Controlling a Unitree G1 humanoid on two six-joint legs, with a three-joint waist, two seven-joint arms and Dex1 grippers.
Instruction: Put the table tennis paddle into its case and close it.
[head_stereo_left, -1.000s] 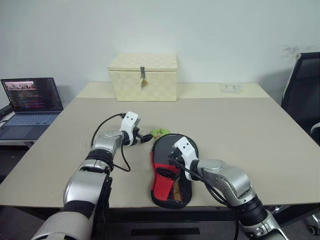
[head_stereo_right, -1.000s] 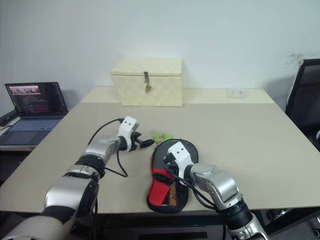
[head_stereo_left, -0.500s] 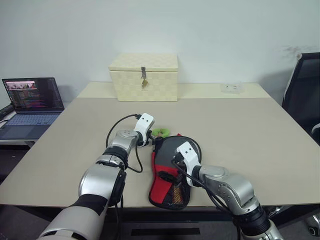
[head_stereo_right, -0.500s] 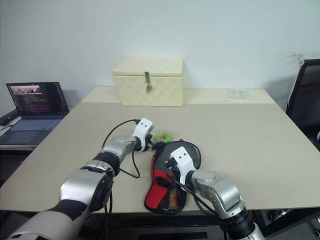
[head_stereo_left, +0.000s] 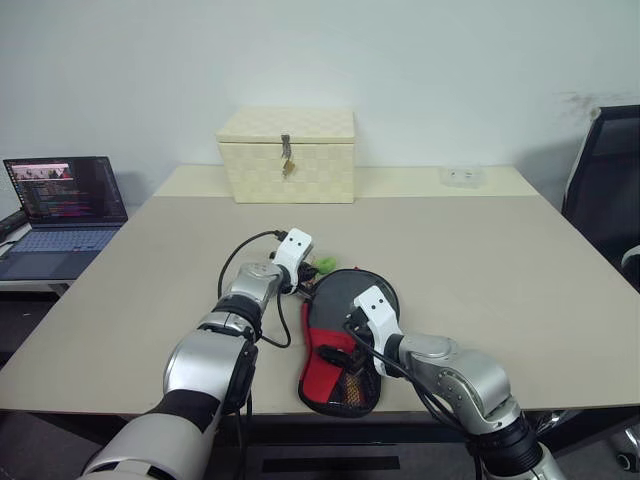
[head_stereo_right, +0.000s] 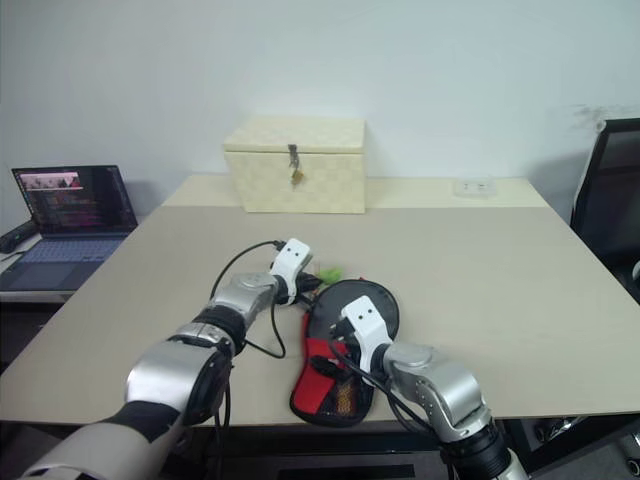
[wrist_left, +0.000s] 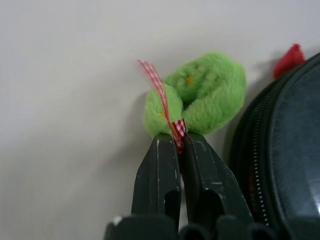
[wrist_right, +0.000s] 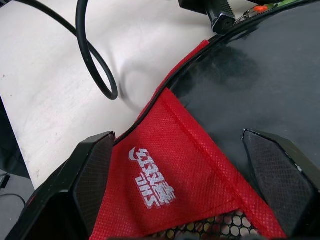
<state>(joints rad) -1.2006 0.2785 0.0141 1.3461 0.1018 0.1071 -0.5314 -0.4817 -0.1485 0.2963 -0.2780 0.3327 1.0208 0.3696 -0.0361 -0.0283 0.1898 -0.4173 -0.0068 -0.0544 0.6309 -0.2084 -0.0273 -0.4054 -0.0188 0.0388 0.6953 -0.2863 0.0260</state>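
Arms: we see silver-grey shells with black joint bands.
Wrists: we see white blocks, each with two small dark dots.
Cables: we see black cords looping from each wrist.
Left gripper (wrist_left: 179, 150): two smooth black fingers.
Right gripper (wrist_right: 192, 172): two black textured pads.

Left pincer (wrist_left: 179, 145) moved rt to green ball tag (wrist_left: 200, 97); now clamped on its ribbon.

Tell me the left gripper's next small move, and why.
Probably a gentle pull of the green ball tag along the case rim, to run the zip. The left gripper is shut on the tag's checked ribbon beside the zip; the right gripper stands open over the case's red panel.
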